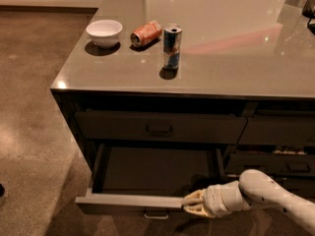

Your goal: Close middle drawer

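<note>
1. My gripper is low in the frame, a little right of centre. It sits at the top rim of the middle drawer's front, and I think it touches the rim, though the dim light makes that uncertain. It is set narrow, and I see nothing held in it.
2. My arm comes in from the lower right corner, level with that rim.
3. The middle drawer lies across the lower centre of the frame, pulled well out of the cabinet with its dark inside showing. Its small metal handle is just left of my gripper and below it, and I am not touching it.
4. As I judge it, the closing has not begun: I am at the drawer front, which has come a little further out, and all the closing travel is left.
5. The front must go back until it lines up with the upper drawer, which is shut.
6. On the desk, at the upper left, stand a white bowl, an orange can on its side and an upright blue can, all well apart from my work.
</note>
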Controlling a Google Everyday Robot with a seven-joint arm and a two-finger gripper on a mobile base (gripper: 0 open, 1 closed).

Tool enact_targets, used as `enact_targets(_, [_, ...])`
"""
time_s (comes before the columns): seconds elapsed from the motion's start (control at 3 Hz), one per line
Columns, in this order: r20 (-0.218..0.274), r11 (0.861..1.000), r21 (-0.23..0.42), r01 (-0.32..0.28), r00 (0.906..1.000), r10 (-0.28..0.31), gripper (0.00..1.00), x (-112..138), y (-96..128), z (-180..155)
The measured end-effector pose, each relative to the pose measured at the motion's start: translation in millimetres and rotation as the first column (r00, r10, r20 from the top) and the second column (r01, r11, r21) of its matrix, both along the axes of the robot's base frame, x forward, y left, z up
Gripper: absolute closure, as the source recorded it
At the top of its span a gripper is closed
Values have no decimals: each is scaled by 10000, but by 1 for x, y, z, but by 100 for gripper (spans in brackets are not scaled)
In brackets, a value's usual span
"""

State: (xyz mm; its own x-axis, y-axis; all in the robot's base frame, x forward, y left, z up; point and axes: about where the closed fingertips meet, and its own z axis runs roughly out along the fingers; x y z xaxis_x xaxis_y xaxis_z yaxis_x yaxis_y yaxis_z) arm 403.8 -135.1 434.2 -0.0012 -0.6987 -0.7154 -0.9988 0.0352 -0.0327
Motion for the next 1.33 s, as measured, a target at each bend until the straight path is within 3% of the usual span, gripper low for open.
enact_targets(0.33, [0,10000,0,0,10000,0,99,0,0,6])
enact_targets(1.33, [-1,10000,1,1,10000,-1,100,0,0,7])
